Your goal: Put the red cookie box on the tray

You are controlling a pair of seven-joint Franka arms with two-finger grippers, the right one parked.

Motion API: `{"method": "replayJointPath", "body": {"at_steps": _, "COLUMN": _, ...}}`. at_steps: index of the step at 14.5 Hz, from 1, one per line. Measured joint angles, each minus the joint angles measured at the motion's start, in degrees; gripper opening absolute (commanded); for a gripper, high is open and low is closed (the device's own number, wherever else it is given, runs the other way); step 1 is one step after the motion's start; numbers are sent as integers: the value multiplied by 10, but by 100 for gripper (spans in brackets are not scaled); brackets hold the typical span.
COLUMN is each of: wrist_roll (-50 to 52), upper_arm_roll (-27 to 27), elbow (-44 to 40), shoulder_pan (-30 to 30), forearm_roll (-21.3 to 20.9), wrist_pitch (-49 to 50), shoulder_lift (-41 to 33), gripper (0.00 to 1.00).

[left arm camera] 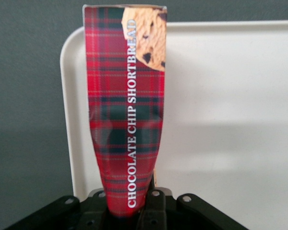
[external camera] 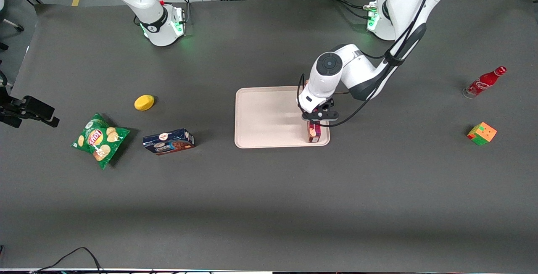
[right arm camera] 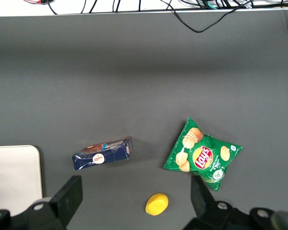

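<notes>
Front view, left to right: chips bag (external camera: 100, 140) lower left, yellow lemon-like thing (external camera: 144, 102) just above and right of it, blue box (external camera: 168, 141) next along, all well apart from the tray (external camera: 260, 116) at frame centre. Gripper (external camera: 318, 119) sits over the middle of the tray's right side, fingers pinching the red box (external camera: 313, 131) around its middle. Box is flat, lengthwise along the tray's right edge, at or just above the tray floor; can't tell if it's touching. Far right: cola bottle (external camera: 484, 82) lying down, cube (external camera: 481, 133) below it.

Wrist view confirms the clamp: tartan box (left arm camera: 127, 112) runs straight out from the fingers, tray rim (left arm camera: 69, 91) alongside it, so it's close to the edge.

Status: pick and carry done, box is over the tray. Left: release, retract. Risk: small; lying flat, it's unlikely to topple off the tray on release.
</notes>
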State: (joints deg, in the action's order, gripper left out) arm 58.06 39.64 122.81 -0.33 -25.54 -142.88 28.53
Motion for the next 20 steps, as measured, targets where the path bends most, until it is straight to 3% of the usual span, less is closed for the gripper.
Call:
{"method": "replayJointPath", "body": {"at_steps": 1, "wrist_roll": 2, "upper_arm_roll": 0, "elbow": 0, "shoulder_pan": 0, "forearm_roll": -1, "wrist_pitch": 0, "shoulder_lift": 4, "gripper": 100}}
{"method": "replayJointPath", "body": {"at_steps": 9, "wrist_roll": 3, "upper_arm_roll": -2, "elbow": -11, "shoulder_pan": 7, "forearm_roll": -2, "wrist_pitch": 1, "shoulder_lift": 7, "gripper": 100}}
{"method": "replayJointPath", "body": {"at_steps": 15, "wrist_roll": -53, "upper_arm_roll": 8, "elbow": -123, "shoulder_pan": 18, "forearm_roll": -2, "wrist_pitch": 200, "shoulder_lift": -28, "gripper": 100}}
{"method": "replayJointPath", "body": {"at_steps": 17, "wrist_roll": -122, "upper_arm_roll": 8, "elbow": -157, "shoulder_pan": 22, "forearm_roll": 30, "wrist_pitch": 259, "shoulder_lift": -62, "gripper": 100}}
{"method": "replayJointPath", "body": {"at_steps": 20, "wrist_roll": -255, "upper_arm_roll": -7, "elbow": -214, "shoulder_pan": 59, "forearm_roll": 127, "wrist_pitch": 376, "shoulder_lift": -133, "gripper": 100}}
